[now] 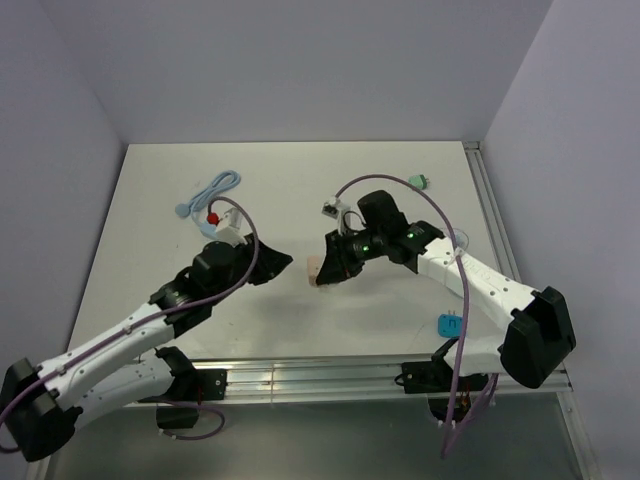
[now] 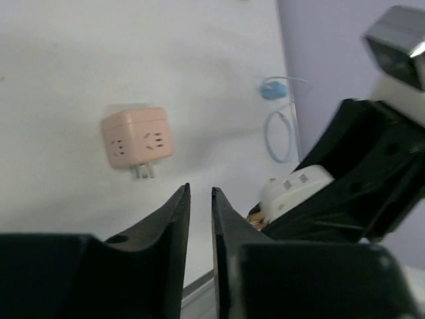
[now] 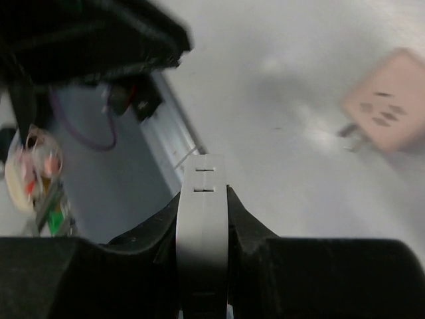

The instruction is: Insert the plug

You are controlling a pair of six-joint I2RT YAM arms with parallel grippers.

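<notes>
Plug gripped, not yet inserted.
The right hand [image 3: 203, 198] pinches the white plug [image 3: 202, 169], well apart from the pink socket cube [image 3: 388, 100] lying on the surface [image 1: 400, 190]; the left hand [image 2: 200, 193] is slightly parted and empty.

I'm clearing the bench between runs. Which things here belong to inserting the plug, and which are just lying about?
For the job:
- white plug, clamped in the right gripper
- pink socket cube, on the table

Lying about:
- blue cable
- green plug
- small blue item by the right arm
</notes>
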